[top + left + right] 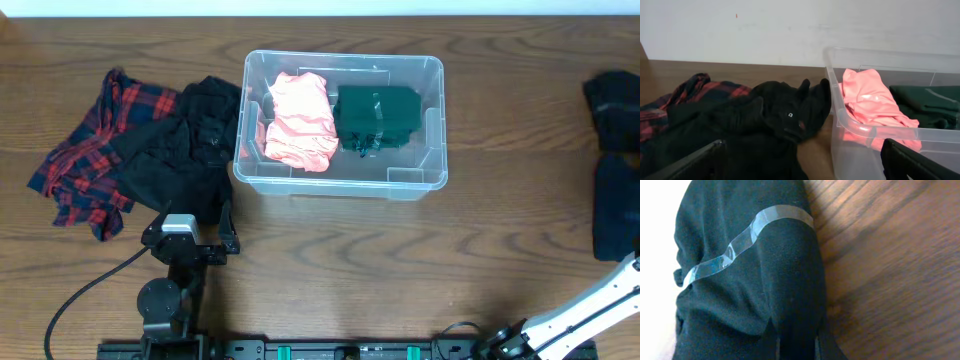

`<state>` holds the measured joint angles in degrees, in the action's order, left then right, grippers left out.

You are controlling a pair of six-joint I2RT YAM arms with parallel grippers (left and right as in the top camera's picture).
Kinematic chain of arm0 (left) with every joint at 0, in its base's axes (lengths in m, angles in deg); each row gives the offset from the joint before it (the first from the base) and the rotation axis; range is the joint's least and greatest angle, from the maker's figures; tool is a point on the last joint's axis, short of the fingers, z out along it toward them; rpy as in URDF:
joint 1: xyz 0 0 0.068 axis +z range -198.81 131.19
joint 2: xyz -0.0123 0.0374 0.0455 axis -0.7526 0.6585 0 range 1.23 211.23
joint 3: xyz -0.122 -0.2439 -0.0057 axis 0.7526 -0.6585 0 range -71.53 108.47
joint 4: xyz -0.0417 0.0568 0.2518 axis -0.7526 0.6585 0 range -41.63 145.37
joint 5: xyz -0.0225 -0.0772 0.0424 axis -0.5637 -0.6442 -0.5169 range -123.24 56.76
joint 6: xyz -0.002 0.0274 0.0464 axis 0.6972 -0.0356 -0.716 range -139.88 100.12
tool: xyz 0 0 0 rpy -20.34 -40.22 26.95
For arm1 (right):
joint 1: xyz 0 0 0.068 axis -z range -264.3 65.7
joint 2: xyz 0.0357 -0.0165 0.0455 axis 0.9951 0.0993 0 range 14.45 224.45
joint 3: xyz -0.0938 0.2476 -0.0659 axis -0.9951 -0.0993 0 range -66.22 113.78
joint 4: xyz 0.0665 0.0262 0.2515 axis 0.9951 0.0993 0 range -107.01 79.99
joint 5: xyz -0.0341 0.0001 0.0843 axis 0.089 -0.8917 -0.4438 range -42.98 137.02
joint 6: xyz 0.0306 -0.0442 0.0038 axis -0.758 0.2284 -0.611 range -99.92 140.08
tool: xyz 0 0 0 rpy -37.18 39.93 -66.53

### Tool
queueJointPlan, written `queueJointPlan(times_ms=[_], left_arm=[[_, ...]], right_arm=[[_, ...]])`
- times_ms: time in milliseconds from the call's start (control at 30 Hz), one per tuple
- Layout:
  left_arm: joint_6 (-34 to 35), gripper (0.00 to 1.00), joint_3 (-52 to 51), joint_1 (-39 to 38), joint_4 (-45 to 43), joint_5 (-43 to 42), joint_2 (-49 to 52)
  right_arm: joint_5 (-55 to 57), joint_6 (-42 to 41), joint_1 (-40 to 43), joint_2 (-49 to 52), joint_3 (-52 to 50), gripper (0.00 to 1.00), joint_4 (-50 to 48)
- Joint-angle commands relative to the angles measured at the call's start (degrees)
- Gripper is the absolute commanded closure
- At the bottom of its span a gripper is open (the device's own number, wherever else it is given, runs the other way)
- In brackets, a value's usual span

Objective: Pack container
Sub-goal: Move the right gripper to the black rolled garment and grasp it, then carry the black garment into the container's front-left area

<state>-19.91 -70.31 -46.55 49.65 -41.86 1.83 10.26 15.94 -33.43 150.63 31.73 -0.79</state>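
On the wooden table (400,260), at the far middle part, stands the container (340,170), upright and without a lid. Inside it lie a pink garment (300,122) on the left side and a dark green garment (378,117) on the right side, just beside each other. Left of the container a black garment (185,150) is heaped against its wall, and it partly covers a red plaid shirt (85,150) further to the left. The left gripper (190,238) is at the near edge of the black garment with its fingers (695,162) spread wide, and it holds nothing. The right gripper (796,341) is at the near end of a black bundle (750,280), which lies on the wood and has a strip of clear tape (740,240) across it. Its dark tips stand close together against the dark cloth, and they pinch it.
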Motion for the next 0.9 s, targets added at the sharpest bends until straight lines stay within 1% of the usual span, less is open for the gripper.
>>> queueJointPlan(times_ms=[0, 167, 333, 600, 767, 867], left_arm=[[-0.2, 0.02, -1.0, 0.3, 1.9, -0.8, -0.3], [-0.2, 0.02, -1.0, 0.3, 1.9, -0.8, -0.3], [-0.2, 0.02, -1.0, 0.3, 1.9, -0.8, -0.3], [-0.2, 0.02, -1.0, 0.3, 1.9, -0.8, -0.3], [-0.2, 0.02, -1.0, 0.3, 1.9, -0.8, -0.3], [-0.2, 0.02, -1.0, 0.3, 1.9, -0.8, -0.3]], right_arm=[[-2.3, -3.0, -1.0, 1.6, 0.0, 0.99, 0.3], [-5.4, -3.2, -1.3, -1.2, 0.0, 0.99, 1.4], [-5.7, -4.0, -3.1, -7.5, 0.0, 0.99, 2.9], [-5.7, -4.6, -8.7, -20.7, 0.0, 0.99, 5.9], [-5.9, -5.3, -12.4, -27.1, 0.0, 0.99, 8.7], [-7.8, -5.3, -14.9, -30.3, 0.0, 0.99, 11.8]])
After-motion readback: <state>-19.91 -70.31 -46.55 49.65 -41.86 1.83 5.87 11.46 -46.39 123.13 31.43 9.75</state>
